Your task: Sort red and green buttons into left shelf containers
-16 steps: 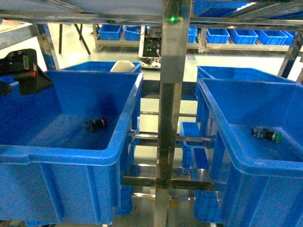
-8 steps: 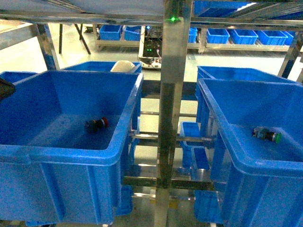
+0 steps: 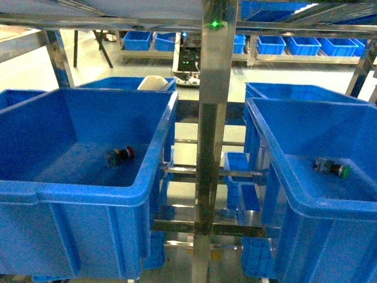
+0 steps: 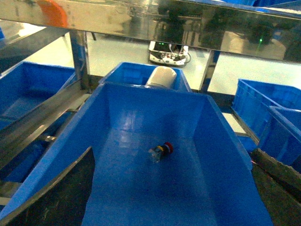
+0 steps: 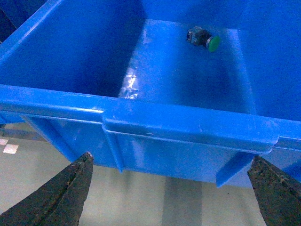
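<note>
While neither arm shows in the head view, each wrist camera catches its own fingertips at the bottom corners, set wide apart with nothing between them, so both the left gripper (image 4: 171, 207) and the right gripper (image 5: 176, 193) stand released. Just ahead of the right gripper runs the thick rolled rim of a deep blue bin (image 5: 188, 125); the wrist sits outside and above that rim, looking down over it. Far beyond, on the bin floor, lies the green button (image 5: 203, 39) on its side. The left gripper hangs over the near edge of the other deep bin (image 4: 117, 108), the red button (image 4: 162, 151) ahead mid-floor. Both buttons look light, rigid and prone to roll; the squarer switch body seems the surest hold, not the domed cap.
</note>
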Controlling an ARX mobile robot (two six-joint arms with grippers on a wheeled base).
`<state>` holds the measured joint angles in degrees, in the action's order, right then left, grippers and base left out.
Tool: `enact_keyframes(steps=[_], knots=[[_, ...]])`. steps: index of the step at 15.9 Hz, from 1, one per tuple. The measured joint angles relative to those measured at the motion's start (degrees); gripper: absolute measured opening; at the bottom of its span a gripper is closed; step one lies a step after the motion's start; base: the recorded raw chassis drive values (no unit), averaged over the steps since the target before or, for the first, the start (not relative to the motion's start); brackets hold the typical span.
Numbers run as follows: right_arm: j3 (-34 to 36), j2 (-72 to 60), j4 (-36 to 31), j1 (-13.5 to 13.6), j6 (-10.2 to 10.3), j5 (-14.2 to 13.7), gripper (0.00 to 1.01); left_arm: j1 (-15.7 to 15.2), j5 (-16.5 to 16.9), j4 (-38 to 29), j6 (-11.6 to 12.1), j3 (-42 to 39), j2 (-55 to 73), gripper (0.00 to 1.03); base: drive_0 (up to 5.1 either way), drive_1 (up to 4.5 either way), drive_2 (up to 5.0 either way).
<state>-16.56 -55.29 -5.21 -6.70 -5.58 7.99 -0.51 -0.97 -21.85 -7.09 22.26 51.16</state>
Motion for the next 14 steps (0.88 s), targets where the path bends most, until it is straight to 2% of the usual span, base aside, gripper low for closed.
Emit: enact_keyframes(steps=[5, 7, 9, 12, 13, 14], knots=[[0.02, 0.00, 0.00, 0.00, 0.00, -0.02, 0.98, -0.04, -1.92, -4.42, -0.70, 2.27, 4.04, 0.98, 0.0, 0.00, 0.0], [0.02, 0.00, 0.00, 0.00, 0.00, -0.02, 0.98, 1.44, -2.49, -7.80, -0.55, 3.32, 5.62, 0.98, 0.0, 0.00, 0.0], [0.00, 0.00, 0.00, 0.00, 0.00, -0.02, 0.98, 1.92, -0.96, -8.46, -0.96, 3.58, 5.86, 0.98, 0.0, 0.00, 0.0], [0.02, 0.00, -0.02, 0.02, 0.00, 0.00, 0.98, 1.81, -1.01, -8.44, -1.53, 3.58, 5.88, 0.98, 0.0, 0.00, 0.0], [1.25, -0.92, -5.73, 0.11, 0.61, -0.42, 0.96, 1.81, -0.98, -8.44, -1.53, 3.58, 5.88, 0.98, 0.0, 0.00, 0.0], [5.42, -3.96, -22.01, 0.76, 1.95, -2.14, 0.88, 1.75, -0.83, -8.63, -1.22, 3.56, 5.88, 0.97, 0.0, 0.00, 0.0]])
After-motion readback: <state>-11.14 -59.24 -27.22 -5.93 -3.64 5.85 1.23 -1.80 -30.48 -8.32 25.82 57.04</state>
